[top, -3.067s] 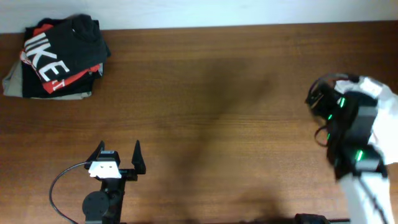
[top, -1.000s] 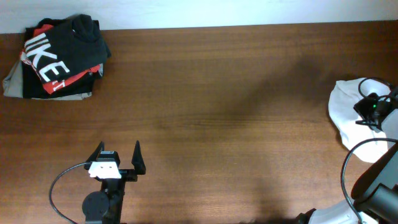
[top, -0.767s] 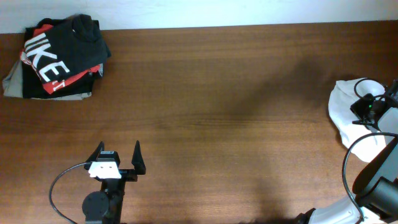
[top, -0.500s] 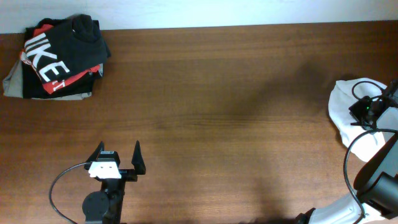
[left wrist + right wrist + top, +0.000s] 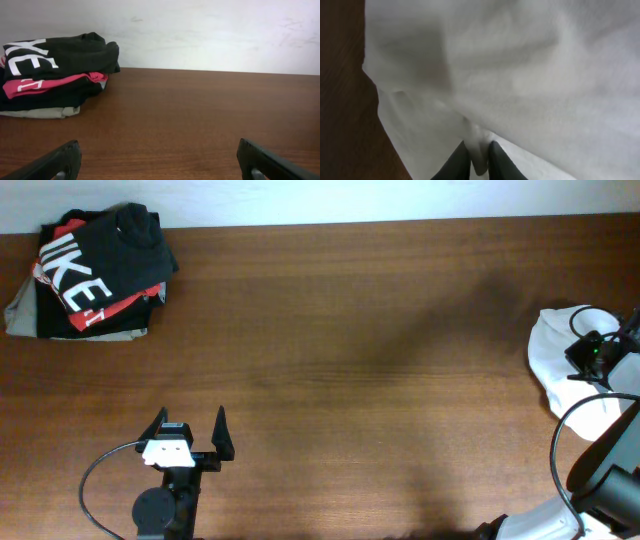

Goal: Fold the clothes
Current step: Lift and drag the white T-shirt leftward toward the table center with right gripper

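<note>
White T-shirt [image 5: 556,365] was seen bunched in a rounded, crumpled heap at the far right edge of the brown wood-grain surface [image 5: 350,330]; the fabric was thin and soft, creased in loose folds. Right hand [image 5: 479,159] was found upon it, dark fingertips drawn narrow, a small ridge of white cloth pinched between them. Left hand [image 5: 190,430] was noted near the front edge, tapered black fingers spread wide, nothing held. Far left corner: a black shirt [image 5: 95,265] with white letters and red was stacked on a folded grey-olive garment [image 5: 20,315], well apart from the T-shirt
</note>
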Motion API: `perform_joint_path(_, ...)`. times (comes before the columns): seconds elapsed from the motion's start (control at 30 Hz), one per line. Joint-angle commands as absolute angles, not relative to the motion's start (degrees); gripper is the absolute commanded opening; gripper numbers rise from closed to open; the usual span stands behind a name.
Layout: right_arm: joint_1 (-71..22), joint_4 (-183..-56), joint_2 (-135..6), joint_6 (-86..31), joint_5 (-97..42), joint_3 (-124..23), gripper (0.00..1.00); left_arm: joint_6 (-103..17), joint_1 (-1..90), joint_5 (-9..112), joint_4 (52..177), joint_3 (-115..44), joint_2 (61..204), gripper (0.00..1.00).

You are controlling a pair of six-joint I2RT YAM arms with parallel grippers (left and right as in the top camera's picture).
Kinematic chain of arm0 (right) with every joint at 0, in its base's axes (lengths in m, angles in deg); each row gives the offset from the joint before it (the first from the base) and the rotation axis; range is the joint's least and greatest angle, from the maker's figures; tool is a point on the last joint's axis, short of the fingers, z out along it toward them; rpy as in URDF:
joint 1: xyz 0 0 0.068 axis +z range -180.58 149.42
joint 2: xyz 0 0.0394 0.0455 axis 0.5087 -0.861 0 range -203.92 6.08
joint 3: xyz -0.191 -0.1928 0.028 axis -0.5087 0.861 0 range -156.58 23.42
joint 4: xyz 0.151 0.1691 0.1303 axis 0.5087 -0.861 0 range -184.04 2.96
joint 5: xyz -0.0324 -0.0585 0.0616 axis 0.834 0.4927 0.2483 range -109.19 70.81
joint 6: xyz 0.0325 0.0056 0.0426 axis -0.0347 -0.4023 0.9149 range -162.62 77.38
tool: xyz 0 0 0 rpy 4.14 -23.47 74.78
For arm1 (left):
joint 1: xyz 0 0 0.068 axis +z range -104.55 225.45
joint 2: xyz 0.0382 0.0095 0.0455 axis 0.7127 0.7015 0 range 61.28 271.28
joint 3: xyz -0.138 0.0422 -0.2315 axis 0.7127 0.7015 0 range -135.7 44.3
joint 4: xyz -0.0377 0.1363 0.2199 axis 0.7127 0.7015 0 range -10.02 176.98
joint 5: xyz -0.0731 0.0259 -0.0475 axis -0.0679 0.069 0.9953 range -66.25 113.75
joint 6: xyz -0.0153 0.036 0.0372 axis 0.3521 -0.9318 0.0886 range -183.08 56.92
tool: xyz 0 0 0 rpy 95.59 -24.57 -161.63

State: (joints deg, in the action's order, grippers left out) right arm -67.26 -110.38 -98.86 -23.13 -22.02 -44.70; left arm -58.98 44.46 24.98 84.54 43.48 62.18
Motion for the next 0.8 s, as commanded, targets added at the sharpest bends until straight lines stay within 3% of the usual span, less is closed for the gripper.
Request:
perform_joint_path(0.0,-67.0,-110.2,-97.1,-22.9,-21.5,-46.1,0.17,-59.5,44.7,25.0,84.7,43.8,61.8,0.99)
perform_joint_path(0.03,-67.0,-110.2,-97.1,-22.9,-21.4,-46.1,0.05,-59.5,44.7,25.0,84.7,43.8,61.8,0.99)
perform_joint_path(0.07,-67.0,-110.2,-97.1,-22.9,-21.5,-46.1,0.04,-59.5,44.7,25.0,84.7,43.8,61.8,0.99)
perform_joint_path(0.23,-66.9,-110.5,-90.1,-22.9,-23.1,-46.1,0.04,-59.5,44.7,25.0,84.7,43.8,61.8,0.99)
perform_joint_path(0.3,-66.0,-110.3,-82.7,-22.9,-30.1,-46.1,0.04,-59.5,44.7,25.0,84.7,43.8,61.8,0.99)
perform_joint_path(0.43,-54.8,-110.4,-71.8,-22.9,-33.2,-46.1,0.04,-59.5,44.7,25.0,84.7,43.8,61.8,0.99)
perform_joint_path(0.5,-43.9,-110.4,-69.1,-22.8,-38.0,-46.1,0.04,-59.5,44.7,25.0,84.7,43.8,61.8,0.99)
perform_joint_path(0.6,-18.2,-109.1,-70.2,-22.7,-40.2,-46.0,0.04,-59.5,44.7,25.0,84.7,43.8,61.8,0.99)
perform_joint_path(0.77,13.7,-104.4,-82.5,-22.5,-40.1,-46.0,0.04,-59.5,44.7,25.0,84.7,43.8,61.8,0.99)
